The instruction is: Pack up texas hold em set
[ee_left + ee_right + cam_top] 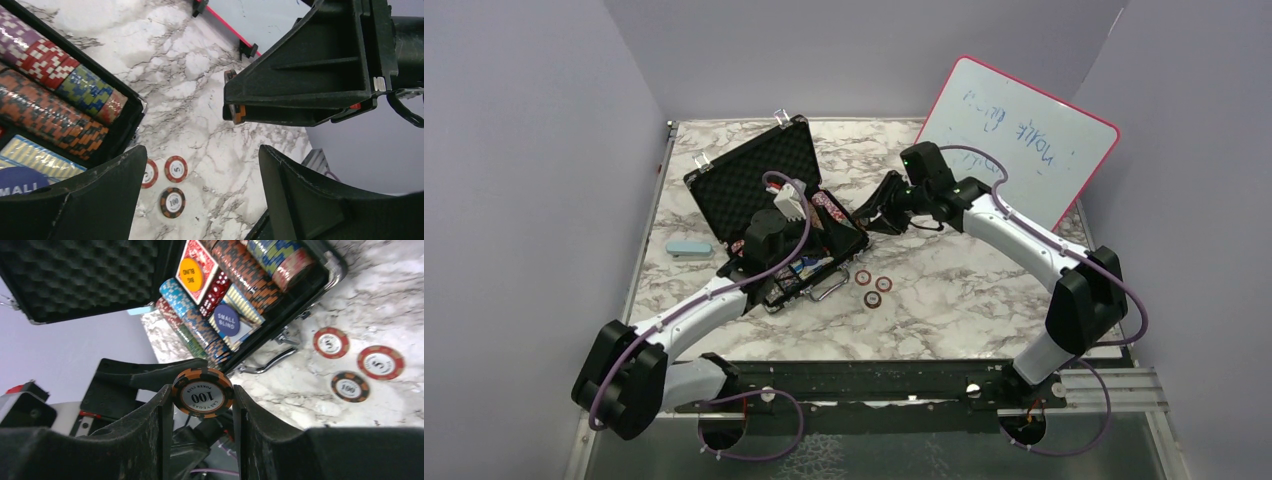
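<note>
Two arms bend over the veined marble table [984,320], both reaching toward the open case [754,175] left of centre, its egg-crate foam lid raised. Over the case's right rim the left gripper [202,157] hangs released, fingers spread wide. Just beside it, the right gripper [200,407] is clenched on a round orange-black chip [202,392] marked 100. The case holds rows of striped chips [245,270], a red deck [202,260], round buttons [191,274] and red dice [216,290]. Three loose chips [350,386] lie on the marble near the handle [265,362].
</note>
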